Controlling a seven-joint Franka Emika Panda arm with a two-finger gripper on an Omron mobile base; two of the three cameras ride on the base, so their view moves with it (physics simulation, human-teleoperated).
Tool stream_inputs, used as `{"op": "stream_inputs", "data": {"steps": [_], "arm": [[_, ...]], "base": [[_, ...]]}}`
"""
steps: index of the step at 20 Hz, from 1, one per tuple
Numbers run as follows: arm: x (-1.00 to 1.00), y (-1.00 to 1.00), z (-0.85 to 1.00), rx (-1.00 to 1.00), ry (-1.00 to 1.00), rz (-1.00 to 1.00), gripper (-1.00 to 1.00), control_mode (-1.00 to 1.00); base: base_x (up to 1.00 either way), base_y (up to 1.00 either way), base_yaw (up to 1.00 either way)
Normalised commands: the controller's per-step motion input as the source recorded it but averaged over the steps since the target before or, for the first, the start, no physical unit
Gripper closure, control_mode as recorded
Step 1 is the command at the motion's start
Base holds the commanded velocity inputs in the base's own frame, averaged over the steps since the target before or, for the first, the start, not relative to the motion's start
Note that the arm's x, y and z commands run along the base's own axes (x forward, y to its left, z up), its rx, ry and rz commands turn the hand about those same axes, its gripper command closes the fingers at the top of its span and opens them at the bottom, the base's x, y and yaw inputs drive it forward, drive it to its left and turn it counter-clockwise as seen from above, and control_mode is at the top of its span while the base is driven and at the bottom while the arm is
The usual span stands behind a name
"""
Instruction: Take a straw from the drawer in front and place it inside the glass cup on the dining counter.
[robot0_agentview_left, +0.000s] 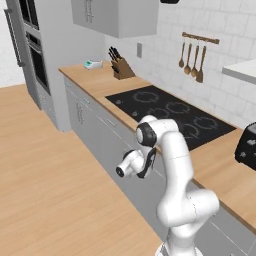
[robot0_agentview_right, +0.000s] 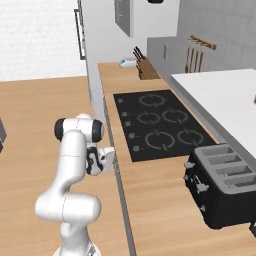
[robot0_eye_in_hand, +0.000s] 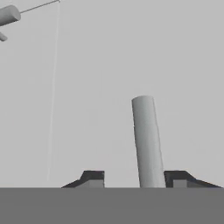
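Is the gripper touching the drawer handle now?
Cannot tell. In the hand view the handle stands between the fingertips, near the right one, but contact is hidden.

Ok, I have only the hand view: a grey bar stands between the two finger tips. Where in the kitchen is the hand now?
Observer: The gripper is low at the grey cabinet fronts, just under the edge of the wooden counter, level with the black cooktop.
Operator: Is any drawer pulled out?
Observer: As far as the left base view shows, no: the fronts run flush in one line.
Operator: What stands on that counter?
Observer: A black toaster stands at the near end, on this side of the cooktop. A knife block stands at the far end.
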Motion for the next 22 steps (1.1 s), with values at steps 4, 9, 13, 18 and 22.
{"op": "stream_inputs", "data": {"steps": [4, 9, 13, 18, 22], "arm": [[-0.15, -0.03, -0.08, 0.00, 0.00, 0.00, 1.00, -1.00], [-0.48, 0.10, 0.00, 0.04, 0.00, 0.00, 1.00, -1.00], [-0.57, 0.49, 0.00, 0.11, 0.00, 0.00, 1.00, -1.00], [-0.66, 0.83, 0.00, 0.11, 0.00, 0.00, 1.00, -1.00], [-0.56, 0.99, 0.00, 0.14, 0.05, 0.00, 1.00, -1.00]], "base": [[0.00, 0.00, 0.00], [0.00, 0.00, 0.00], [0.00, 0.00, 0.00], [0.00, 0.00, 0.00], [0.00, 0.00, 0.00]]}}
